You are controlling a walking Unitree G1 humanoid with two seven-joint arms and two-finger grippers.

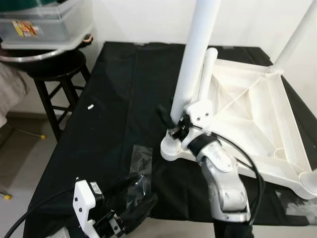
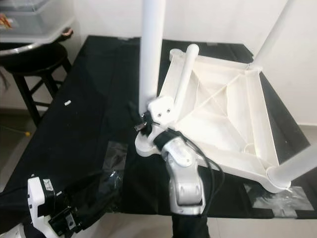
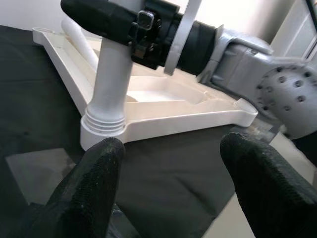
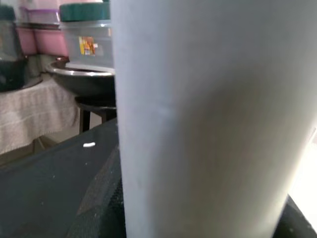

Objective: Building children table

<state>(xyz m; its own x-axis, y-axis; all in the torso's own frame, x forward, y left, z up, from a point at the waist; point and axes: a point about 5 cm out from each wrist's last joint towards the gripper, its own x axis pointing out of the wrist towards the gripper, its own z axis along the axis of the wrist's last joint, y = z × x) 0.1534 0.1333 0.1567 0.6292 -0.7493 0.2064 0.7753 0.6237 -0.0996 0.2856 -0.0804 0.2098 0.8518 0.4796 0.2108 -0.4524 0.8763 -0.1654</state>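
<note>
A white plastic tabletop (image 1: 257,114) lies upside down on the black-covered table. An upright white leg (image 1: 194,59) stands in its near-left corner socket (image 1: 171,148). My right gripper (image 1: 171,124) is shut around this leg just above the socket; the right wrist view has the leg (image 4: 208,119) pressed close. Another loose leg (image 1: 208,69) leans inside the tabletop. Further legs stand at the far right corner (image 1: 297,34) and the near right corner (image 2: 297,168). My left gripper (image 3: 171,148) hovers open over the table's front edge, left of the socket, with nothing between its fingers.
A black stool (image 1: 52,74) at the far left carries a metal bowl and plastic containers (image 1: 44,25). A small white piece (image 1: 90,106) lies on the black cloth (image 1: 114,99). Clear plastic wrap (image 1: 141,158) lies near the front edge, beside the left gripper.
</note>
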